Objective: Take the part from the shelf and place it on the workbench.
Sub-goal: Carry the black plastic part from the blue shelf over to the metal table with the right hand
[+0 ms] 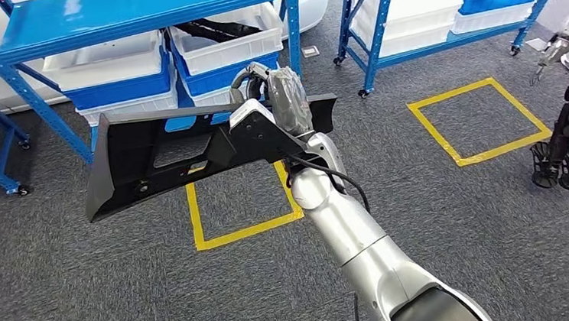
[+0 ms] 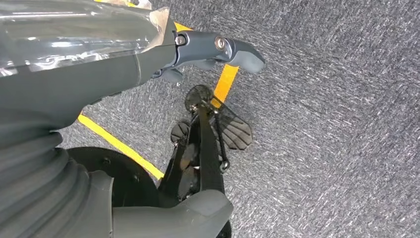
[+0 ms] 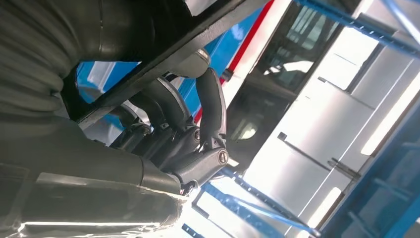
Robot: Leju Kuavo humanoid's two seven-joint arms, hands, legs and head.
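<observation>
Black moulded plastic, long and flat, the part (image 1: 181, 157) hangs in the air in front of me, clear of the blue shelf (image 1: 140, 18) on the far side and above the grey carpet (image 1: 85, 299) with its yellow taped square (image 1: 245, 229). My right hand (image 1: 281, 103) is clamped on it right of its middle, fingers (image 3: 210, 106) wrapped over the edge, so most of the length sticks out unsupported to the left; it looks stiff and fairly light but prone to twist, and a hold nearer the middle would steady it. My left hand (image 2: 163, 54) hangs over the floor holding nothing, fingers seemingly apart, though that view is poor.
</observation>
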